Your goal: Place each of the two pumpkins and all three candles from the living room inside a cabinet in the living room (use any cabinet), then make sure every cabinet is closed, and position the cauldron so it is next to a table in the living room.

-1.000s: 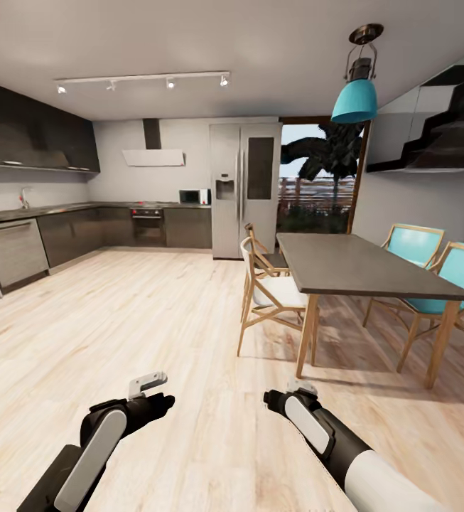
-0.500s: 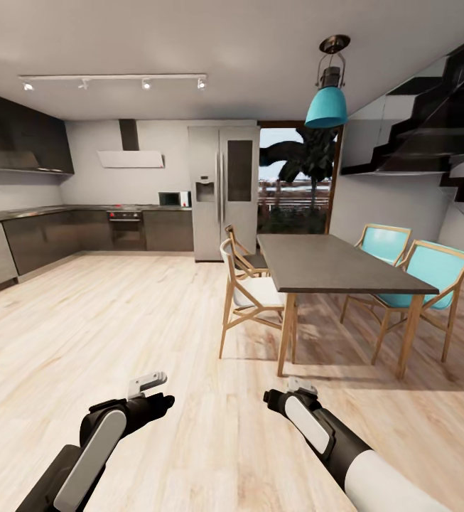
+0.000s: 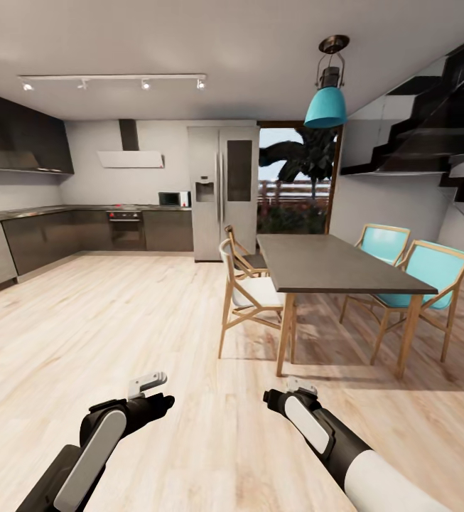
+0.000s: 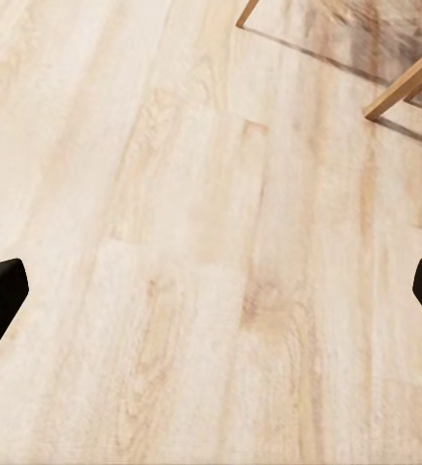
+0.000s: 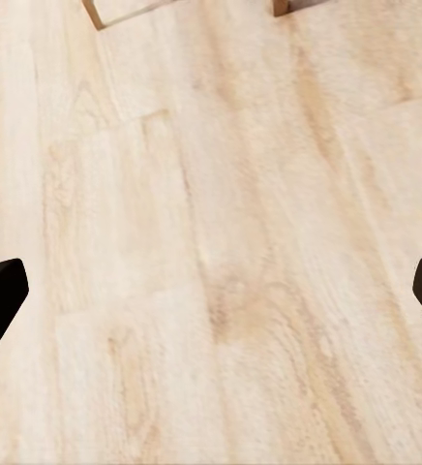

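Kitchen counter [image 3: 18, 213] stands at 10 o'clock, the dining table [image 3: 331, 267] at 1 o'clock. The left tool [image 4: 211, 291] and right tool [image 5: 211, 291] hang over the wood floor [image 3: 118, 320], both released, fingers spread wide, grasping nothing. Pumpkins, candles, cabinet and cauldron lie somewhere outside these views; position relative to either tool cannot be judged. Expected handling: pumpkins light and rigid; grip across the ribs.

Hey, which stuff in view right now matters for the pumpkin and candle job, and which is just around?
Job: left end effector, open; right end effector, open.
Just around: dining table, blue chairs, fridge, pendant lamp, stairs.
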You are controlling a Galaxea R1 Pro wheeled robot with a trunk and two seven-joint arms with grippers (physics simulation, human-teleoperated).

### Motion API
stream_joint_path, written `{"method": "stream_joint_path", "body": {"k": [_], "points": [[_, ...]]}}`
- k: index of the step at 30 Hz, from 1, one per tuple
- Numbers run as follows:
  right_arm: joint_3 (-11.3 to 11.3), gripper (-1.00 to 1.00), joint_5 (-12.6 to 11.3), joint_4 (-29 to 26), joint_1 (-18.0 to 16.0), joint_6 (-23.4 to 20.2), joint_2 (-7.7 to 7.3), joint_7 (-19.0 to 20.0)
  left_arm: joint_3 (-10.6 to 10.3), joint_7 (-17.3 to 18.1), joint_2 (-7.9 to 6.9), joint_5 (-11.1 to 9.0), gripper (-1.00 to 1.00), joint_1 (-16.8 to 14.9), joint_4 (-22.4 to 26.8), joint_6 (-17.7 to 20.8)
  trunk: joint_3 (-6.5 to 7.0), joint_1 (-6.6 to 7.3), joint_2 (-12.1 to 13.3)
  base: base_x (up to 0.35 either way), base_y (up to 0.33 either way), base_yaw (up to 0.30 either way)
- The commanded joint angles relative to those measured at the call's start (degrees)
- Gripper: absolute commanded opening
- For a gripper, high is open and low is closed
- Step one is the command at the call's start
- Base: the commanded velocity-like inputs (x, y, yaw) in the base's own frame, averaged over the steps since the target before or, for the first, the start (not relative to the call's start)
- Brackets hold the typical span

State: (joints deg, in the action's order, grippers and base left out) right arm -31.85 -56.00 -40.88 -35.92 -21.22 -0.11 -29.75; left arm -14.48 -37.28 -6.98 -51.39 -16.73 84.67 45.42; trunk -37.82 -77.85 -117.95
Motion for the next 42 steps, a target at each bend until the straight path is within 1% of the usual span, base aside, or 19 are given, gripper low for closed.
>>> {"method": "stream_joint_path", "body": {"k": [1, 10, 28, 33, 42], "points": [[-0.16, 1.0, -0.27, -0.08, -0.04, -0.14, -0.05, -0.4, -0.11, -0.6, -0.03, -0.57, 1.0, -0.06, 0.06, 0.02, -0.07, 0.01, -0.03, 0.0, -0.179, 0.0], [-0.16, 1.0, -0.34, -0.08, -0.03, -0.14, -0.06, -0.4, -0.13, -0.58, 0.02, -0.58, 1.0, -0.06, 0.05, 0.02, -0.07, 0.01, -0.03, 0.0, -0.218, 0.0], [-0.14, 1.0, -0.61, -0.07, -0.04, -0.14, -0.06, -0.4, -0.11, -0.58, -0.01, -0.55, 1.0, -0.06, -0.01, 0.02, -0.07, 0.01, -0.03, 0.0, -0.011, -0.001], [-0.14, 1.0, -0.61, -0.08, -0.06, -0.14, -0.06, -0.4, -0.11, -0.55, -0.03, -0.55, 1.0, -0.06, -0.03, 0.02, -0.06, 0.01, -0.03, 0.0, 0.04, -0.187], [-0.14, 1.0, -0.61, -0.08, -0.07, 0.35, -0.06, -0.4, -0.11, -0.57, -0.05, -0.55, 1.0, -0.06, -0.03, 0.02, -0.02, 0.01, -0.03, -0.019, 0.236, -0.282]]}}
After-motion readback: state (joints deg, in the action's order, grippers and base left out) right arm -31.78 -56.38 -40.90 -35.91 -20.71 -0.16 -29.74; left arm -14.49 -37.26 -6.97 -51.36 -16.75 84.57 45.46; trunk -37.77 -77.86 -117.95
